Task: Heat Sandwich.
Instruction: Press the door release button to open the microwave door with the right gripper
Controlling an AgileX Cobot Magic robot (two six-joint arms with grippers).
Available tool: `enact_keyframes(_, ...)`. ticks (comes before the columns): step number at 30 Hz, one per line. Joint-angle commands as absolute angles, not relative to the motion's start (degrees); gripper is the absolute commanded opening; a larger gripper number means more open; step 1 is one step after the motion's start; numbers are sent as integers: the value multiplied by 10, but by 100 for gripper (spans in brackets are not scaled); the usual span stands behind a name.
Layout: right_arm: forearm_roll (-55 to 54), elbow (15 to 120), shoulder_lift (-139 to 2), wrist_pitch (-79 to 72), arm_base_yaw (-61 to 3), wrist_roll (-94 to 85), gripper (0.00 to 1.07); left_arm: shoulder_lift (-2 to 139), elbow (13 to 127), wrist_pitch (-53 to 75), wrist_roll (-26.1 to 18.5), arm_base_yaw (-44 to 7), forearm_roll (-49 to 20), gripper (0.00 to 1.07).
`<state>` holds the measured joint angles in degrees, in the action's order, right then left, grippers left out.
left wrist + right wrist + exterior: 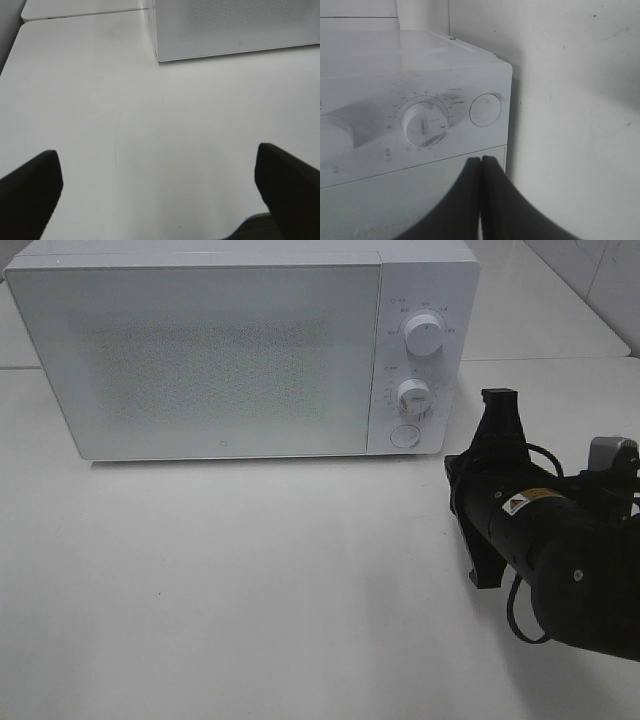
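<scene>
High camera: a white microwave [200, 350] stands at the back of the white counter [250, 590] with its door shut. An upper knob [426, 336], a lower knob [412, 394] and a round button [405, 436] run down its right-hand panel. The right tool [499, 398] sits just to the right of that panel, level with the lower knob and pointing toward the back. Its black jaws are pressed together with nothing between them. The sandwich does not show here, and the left tool is out of frame.

Left wrist camera: the left tool [159, 195] is spread wide, one finger at each side of the picture. Only bare counter lies between the fingers. A corner of the microwave is well ahead of it.

Right wrist camera: the right tool's two fingers meet in a thin seam, gripping nothing. Close beyond their tips are the panel's lower knob and the round button.

The sandwich appears in no view, so I cannot tell where it lies relative to either tool.
</scene>
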<state>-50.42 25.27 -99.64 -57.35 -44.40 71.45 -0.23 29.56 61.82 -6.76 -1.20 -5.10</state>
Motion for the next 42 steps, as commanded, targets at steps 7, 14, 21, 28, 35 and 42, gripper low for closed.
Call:
enact_keyframes(7,-395,296,-1051,-560,-395,785,0,-7,296,615,-66,-16,-54,100)
enact_keyframes(14,-379,335,-1097,-557,-376,811,0,-7,296,615,-66,-16,-54,100)
enact_keyframes(21,-359,379,-1126,-531,-353,811,0,-7,296,615,-66,-16,-54,100)
enact_keyframes(28,-348,422,-1161,-515,-340,810,0,-7,296,615,-66,-16,-54,100)
enact_keyframes(35,-333,462,-1192,-497,-320,810,0,-7,296,615,-66,-16,-54,100)
enact_keyframes(42,-337,481,-1205,-499,-320,802,0,-7,296,615,-66,-16,-54,100)
